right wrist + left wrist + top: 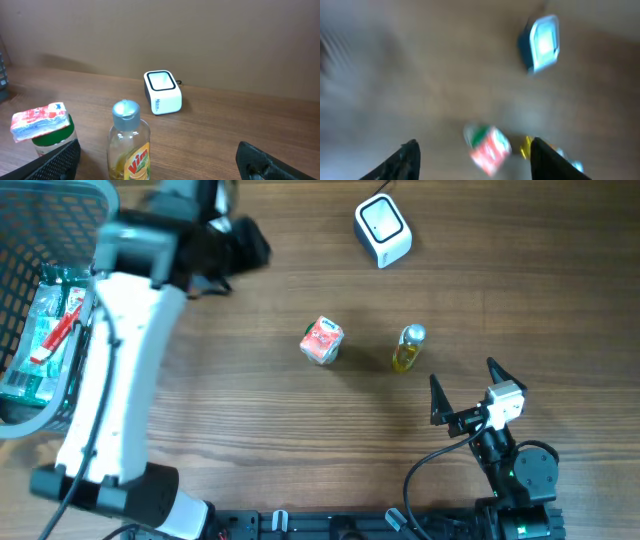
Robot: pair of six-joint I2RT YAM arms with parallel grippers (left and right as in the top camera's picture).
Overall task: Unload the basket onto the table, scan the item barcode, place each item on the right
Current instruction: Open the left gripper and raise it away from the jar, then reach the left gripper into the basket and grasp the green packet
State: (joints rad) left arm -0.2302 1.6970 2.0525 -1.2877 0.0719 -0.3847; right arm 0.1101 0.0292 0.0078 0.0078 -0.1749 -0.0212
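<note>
A white barcode scanner [383,230] stands at the back of the wooden table, and it also shows in the right wrist view [162,92]. A small red-and-white packet lies on a green-lidded container mid-table. Beside it on the right is a Vim bottle [408,348] with yellow liquid and a grey cap. My left gripper [238,246] hovers high at the back left; its view is blurred, with the jaws apart and empty [474,145]. My right gripper [461,372] is open and empty, just short of the bottle [129,145].
A grey plastic basket [30,240] at the left edge holds packaged goods, with the left arm running alongside it. The right arm's base sits at the front right.
</note>
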